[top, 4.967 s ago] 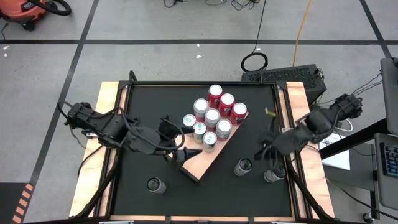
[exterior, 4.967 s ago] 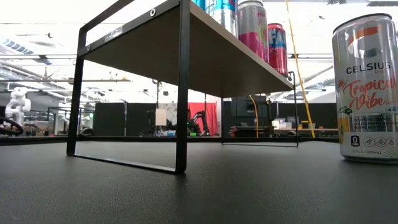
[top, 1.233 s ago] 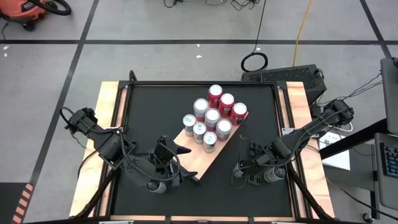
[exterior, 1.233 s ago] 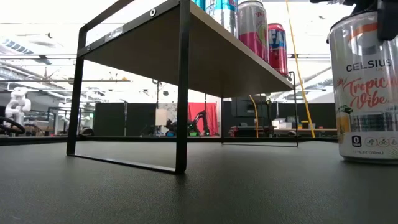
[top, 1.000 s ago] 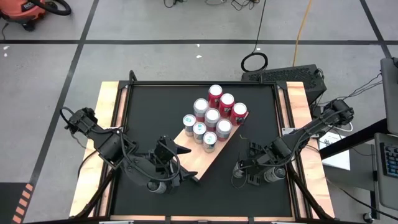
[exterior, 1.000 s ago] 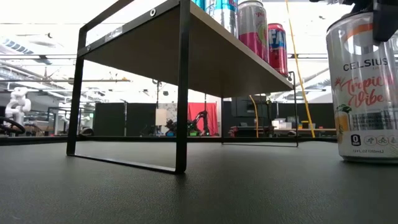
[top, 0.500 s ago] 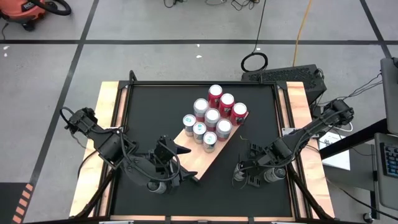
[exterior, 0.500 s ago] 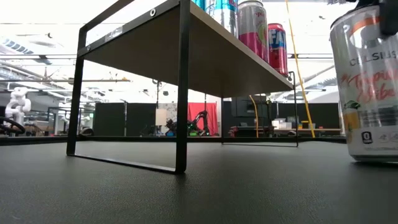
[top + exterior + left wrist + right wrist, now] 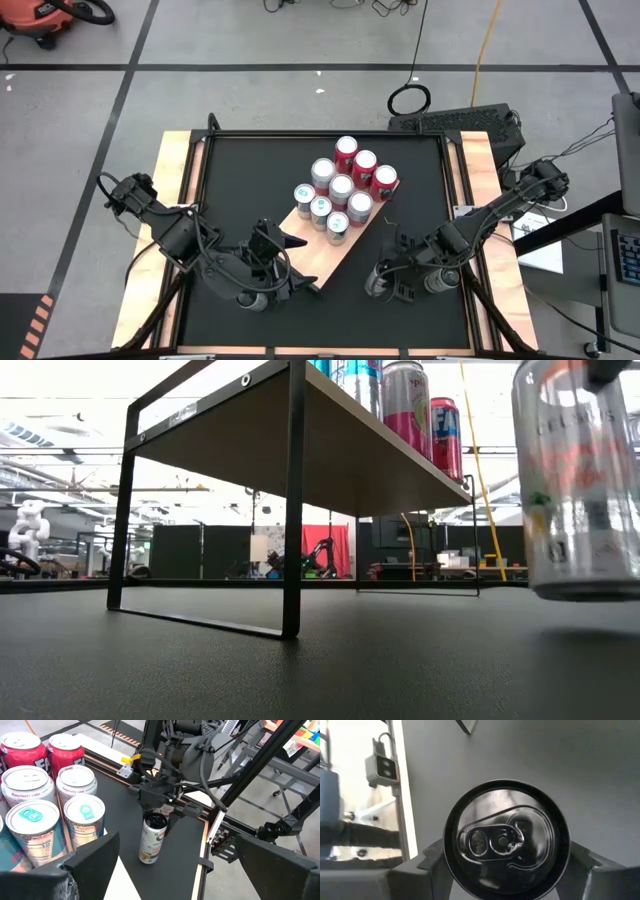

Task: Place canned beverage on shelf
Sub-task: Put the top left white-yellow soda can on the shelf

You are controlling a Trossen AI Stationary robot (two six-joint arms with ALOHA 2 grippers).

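A silver Celsius can (image 9: 575, 480) hangs tilted just above the black tabletop, right of the shelf, with my right gripper (image 9: 384, 279) shut on its top end. The shelf (image 9: 338, 255) is a tan board on a black frame (image 9: 293, 500), and several red and silver cans (image 9: 340, 188) stand on its far part. My left gripper (image 9: 299, 264) waits open by the shelf's near corner with nothing between its fingers (image 9: 85, 865). Under the left arm, a second silver can (image 9: 250, 298) stands on the table. My right gripper pinches the can's upper wall just under the top rim (image 9: 451, 851) between its two fingers (image 9: 417, 870), one on each side. The fingers come from above, slanting down from the table's right. The can (image 9: 152, 840) hangs tilted below them, its base clear of the table.
Another silver can (image 9: 437, 282) stands near the table's right edge, partly under my right arm. The near end of the shelf board (image 9: 325, 272) is bare. Wooden rails (image 9: 170, 200) border the black tabletop (image 9: 250, 180) on both sides.
My right gripper has tipped and brought the Celsius can up off the table. The can stood upright a second ago; now it is tilted, clear of the tabletop and a little nearer the shelf. The left arm has kept still.
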